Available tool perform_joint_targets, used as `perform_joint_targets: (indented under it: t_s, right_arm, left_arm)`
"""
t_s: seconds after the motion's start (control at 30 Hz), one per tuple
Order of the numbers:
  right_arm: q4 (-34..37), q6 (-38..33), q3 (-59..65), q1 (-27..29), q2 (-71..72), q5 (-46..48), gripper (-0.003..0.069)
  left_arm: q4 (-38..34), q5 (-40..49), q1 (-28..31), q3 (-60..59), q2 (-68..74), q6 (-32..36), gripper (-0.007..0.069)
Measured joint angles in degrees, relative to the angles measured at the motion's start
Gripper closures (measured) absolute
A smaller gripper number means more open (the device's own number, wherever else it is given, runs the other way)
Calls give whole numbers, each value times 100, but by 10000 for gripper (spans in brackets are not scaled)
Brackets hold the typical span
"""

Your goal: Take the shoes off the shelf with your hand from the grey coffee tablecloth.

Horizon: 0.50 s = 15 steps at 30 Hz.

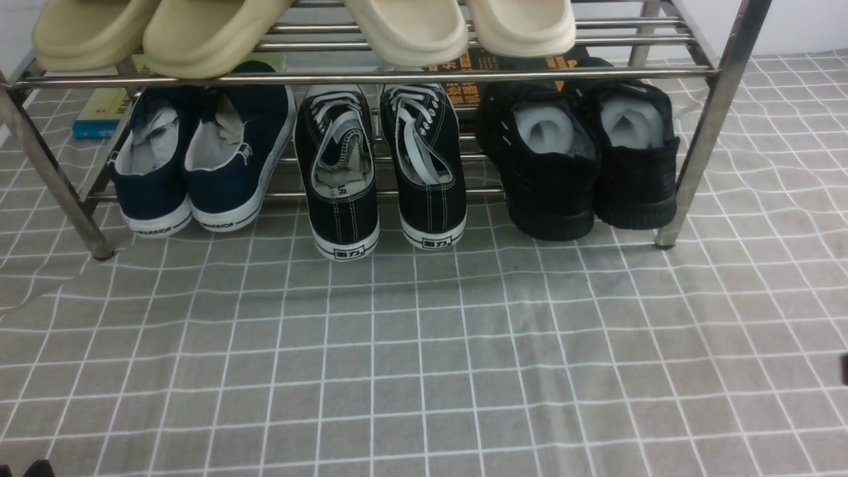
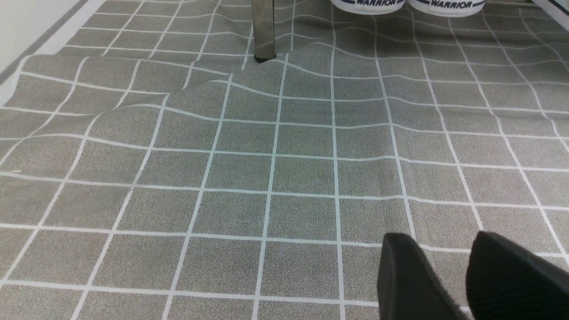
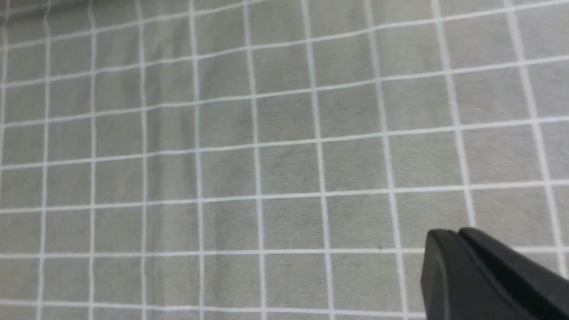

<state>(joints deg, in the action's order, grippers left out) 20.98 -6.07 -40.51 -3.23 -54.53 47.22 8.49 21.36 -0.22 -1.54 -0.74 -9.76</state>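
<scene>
The all-black knit shoes [image 1: 576, 156] with grey-white stuffing sit side by side at the right end of the steel shelf's [image 1: 371, 76] lower tier, heels toward me. The grey grid tablecloth [image 1: 424, 358] lies under the shelf and in front of it. My left gripper [image 2: 442, 242] is open and empty over bare cloth, near the shelf's left leg [image 2: 263, 31]. My right gripper [image 3: 460, 235] is shut and empty over bare cloth. Neither gripper's jaws show in the front view; only dark slivers sit at its bottom left corner and right edge.
Black canvas sneakers with white laces [image 1: 381, 165] sit mid-shelf and navy white-soled shoes [image 1: 199, 152] at its left; the navy pair's heels show in the left wrist view [image 2: 406, 4]. Beige slippers [image 1: 298, 30] lie on the top tier. The cloth is wrinkled near the left leg [image 2: 133, 111].
</scene>
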Motion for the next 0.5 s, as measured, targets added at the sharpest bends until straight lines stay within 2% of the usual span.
perform_joint_targets:
  t_s: [0.1,0.2,0.27,0.33,0.4,0.5]
  right_arm:
    - [320,-556,-697,-630,-920,-70,488]
    - [159,-651,-1509,-1206,-1721,-70,381]
    - [-162,-498,-2145,-1540,-2258,-61,308]
    - [-408,-341,-2530,-1703,-2561,-57,267]
    - [-920,-33,-3293,-1970,-3131,-10,197]
    - [-1459,140,-4299,-2255,-3839,131,139]
  left_arm:
    - [0,0,0,0,0,0,385]
    - [0,0,0,0,0,0,385]
    - [0,0,0,0,0,0,385]
    - [0,0,0,0,0,0,385]
    - [0,0,0,0,0,0,385]
    - [5,0,0,0,0,0,385]
